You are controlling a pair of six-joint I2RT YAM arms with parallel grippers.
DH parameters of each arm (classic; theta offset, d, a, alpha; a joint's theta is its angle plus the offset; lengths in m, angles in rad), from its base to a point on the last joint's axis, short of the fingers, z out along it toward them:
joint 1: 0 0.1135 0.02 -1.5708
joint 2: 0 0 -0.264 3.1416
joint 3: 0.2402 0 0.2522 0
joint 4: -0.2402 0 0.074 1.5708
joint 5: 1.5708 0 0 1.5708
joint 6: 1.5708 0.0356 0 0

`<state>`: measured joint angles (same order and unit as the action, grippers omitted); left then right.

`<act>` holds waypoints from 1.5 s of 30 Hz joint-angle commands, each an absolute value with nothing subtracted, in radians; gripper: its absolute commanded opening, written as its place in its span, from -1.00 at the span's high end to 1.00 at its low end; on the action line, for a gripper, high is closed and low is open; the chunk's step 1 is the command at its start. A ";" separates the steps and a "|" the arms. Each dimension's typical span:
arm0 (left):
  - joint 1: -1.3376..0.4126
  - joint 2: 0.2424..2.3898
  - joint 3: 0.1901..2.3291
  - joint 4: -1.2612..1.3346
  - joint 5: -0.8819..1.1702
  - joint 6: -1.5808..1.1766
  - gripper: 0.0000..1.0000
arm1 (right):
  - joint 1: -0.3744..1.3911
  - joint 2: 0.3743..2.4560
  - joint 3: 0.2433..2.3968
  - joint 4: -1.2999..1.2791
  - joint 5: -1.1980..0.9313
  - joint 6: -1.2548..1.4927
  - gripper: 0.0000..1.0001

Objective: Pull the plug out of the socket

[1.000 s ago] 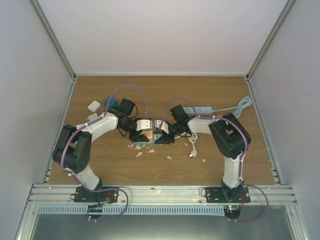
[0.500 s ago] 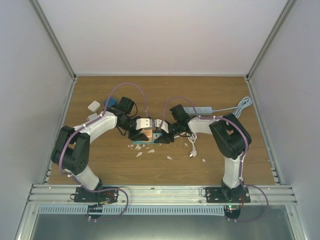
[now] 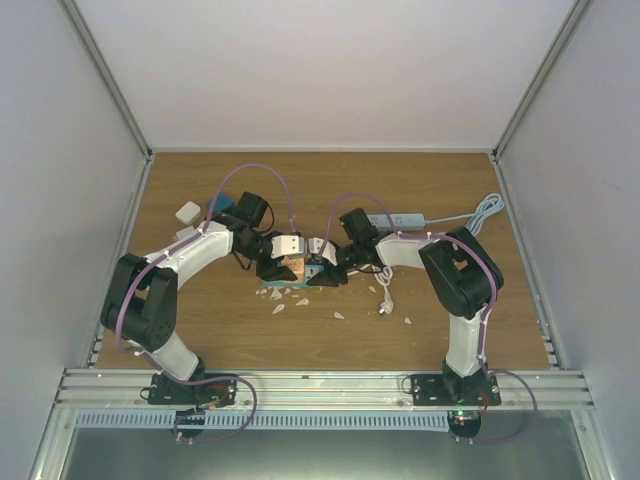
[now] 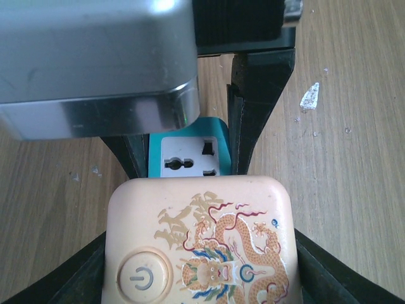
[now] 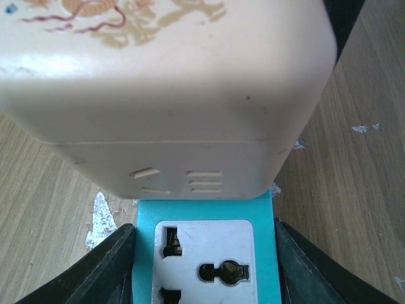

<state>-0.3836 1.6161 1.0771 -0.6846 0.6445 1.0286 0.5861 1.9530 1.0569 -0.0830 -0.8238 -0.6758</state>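
Note:
A cream plug adapter with a dragon print and a power button [image 4: 199, 240] sits on a teal socket block with a white face [image 4: 190, 155]. My left gripper [image 4: 199, 259] is shut on the cream plug, one black finger on each side. My right gripper [image 5: 205, 266] is shut on the teal socket [image 5: 205, 259], with the plug [image 5: 164, 95] just beyond and above it. Whether the plug's pins are still inside the socket is hidden. In the top view both grippers meet at mid-table, the left gripper [image 3: 283, 262] by the plug [image 3: 294, 268], the right gripper [image 3: 324, 270] by the socket [image 3: 312, 273].
A white power strip [image 3: 398, 218] with a coiled cable [image 3: 487, 210] lies at the back right. A white adapter [image 3: 187, 211] and a blue object [image 3: 222, 204] lie at the back left. A white cable [image 3: 385, 292] and white chips [image 3: 300, 300] lie near the grippers.
The left arm's elbow has drifted slightly left and back. Both grippers, with plug and socket, have barely moved.

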 commanded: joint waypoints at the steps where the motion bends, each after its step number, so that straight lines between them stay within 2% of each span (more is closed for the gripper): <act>1: -0.390 1.529 1.149 -0.633 0.833 1.025 0.46 | 0.592 2.006 1.056 -0.136 -0.707 -0.680 0.47; 12: -0.391 1.494 1.162 -0.642 0.858 1.033 0.49 | 0.592 2.015 1.078 -0.156 -0.701 -0.680 0.49; 21: -0.353 1.521 1.010 -0.573 0.811 1.064 0.50 | 0.593 2.014 1.076 -0.159 -0.703 -0.672 0.49; 32: -0.255 1.471 1.043 -0.665 0.835 1.053 0.49 | 0.585 1.986 1.097 -0.210 -0.727 -0.692 0.49; 36: -0.197 1.450 1.052 -0.700 0.836 1.051 0.48 | 0.573 1.980 1.169 -0.315 -0.753 -0.691 0.48; 40: -0.160 1.439 1.052 -0.712 0.833 1.056 0.48 | 0.554 1.991 1.261 -0.524 -0.717 -0.796 0.48; 45: -0.125 1.450 1.054 -0.713 0.847 1.057 0.47 | 0.472 1.969 1.251 -0.672 -0.683 -0.895 0.49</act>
<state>-0.1486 1.4631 1.0283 -0.7113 0.7929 1.0473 0.5446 1.9827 1.2587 -0.4801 -0.7204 -0.7879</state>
